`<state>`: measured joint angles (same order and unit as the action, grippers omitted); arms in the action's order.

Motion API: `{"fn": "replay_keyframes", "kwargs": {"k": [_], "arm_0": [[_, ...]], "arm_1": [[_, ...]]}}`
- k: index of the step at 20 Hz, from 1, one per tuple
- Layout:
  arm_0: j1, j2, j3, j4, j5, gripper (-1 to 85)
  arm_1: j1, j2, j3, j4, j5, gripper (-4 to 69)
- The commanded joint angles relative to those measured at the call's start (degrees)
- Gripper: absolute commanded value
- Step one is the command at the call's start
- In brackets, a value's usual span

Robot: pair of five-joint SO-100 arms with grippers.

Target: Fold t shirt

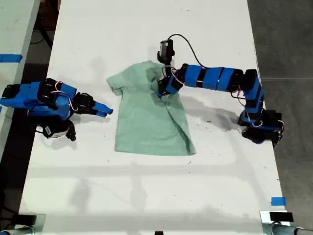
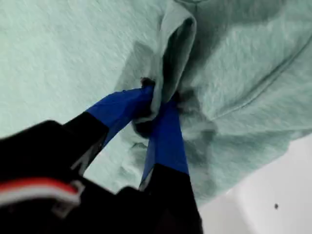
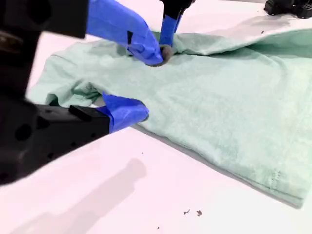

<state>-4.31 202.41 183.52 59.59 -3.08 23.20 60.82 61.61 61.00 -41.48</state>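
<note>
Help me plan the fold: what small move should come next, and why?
Probably open my first gripper and lift away: it is pinching a ridge of the t shirt, whose side at the exterior view's right already lies folded over. My second gripper waits open beside the sleeve.

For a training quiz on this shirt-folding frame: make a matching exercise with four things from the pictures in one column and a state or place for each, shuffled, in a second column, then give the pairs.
Column one:
1. my first gripper
2. my second gripper
3. the t shirt
4. blue tape piece

Column two:
A. open, beside the shirt, on the exterior view's left
B. on the table near the exterior view's lower right corner
C. shut on a fold of cloth
D. lying on the white table, one side partly folded over

Pairs: 1-C, 2-A, 3-D, 4-B
</note>
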Motion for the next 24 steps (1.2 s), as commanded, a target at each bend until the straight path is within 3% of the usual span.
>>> {"fn": "replay_keyframes", "kwargs": {"k": [1,2,5,7,9,12,17,19,24], "arm_0": [[0.2,0.3,1.1,-1.1,0.4,15.1],[0.2,0.3,1.1,-1.1,0.4,15.1],[0.2,0.3,1.1,-1.1,0.4,15.1],[-0.1,0.3,1.1,-1.1,0.4,15.1],[0.1,0.3,1.1,-1.1,0.4,15.1],[-0.1,0.3,1.1,-1.1,0.4,15.1],[-0.8,0.3,1.1,-1.1,0.4,15.1],[-0.6,0.3,1.2,-1.1,0.4,15.1],[-2.0,0.3,1.2,-1.1,0.4,15.1]], "arm_1": [[-1.9,0.7,-5.8,2.4,-1.4,47.9],[-2.0,3.1,-6.1,4.7,-1.9,47.8],[-0.3,15.8,-3.3,16.0,1.8,34.4],[4.4,25.0,-1.4,29.4,8.8,32.7],[7.8,37.7,6.1,36.7,12.2,32.3],[7.5,63.7,32.3,34.3,18.9,31.2],[-10.4,94.9,74.7,15.6,27.6,27.6],[-14.3,106.7,89.3,11.2,28.5,27.2],[-16.9,136.1,106.1,21.3,27.3,24.8]]}}
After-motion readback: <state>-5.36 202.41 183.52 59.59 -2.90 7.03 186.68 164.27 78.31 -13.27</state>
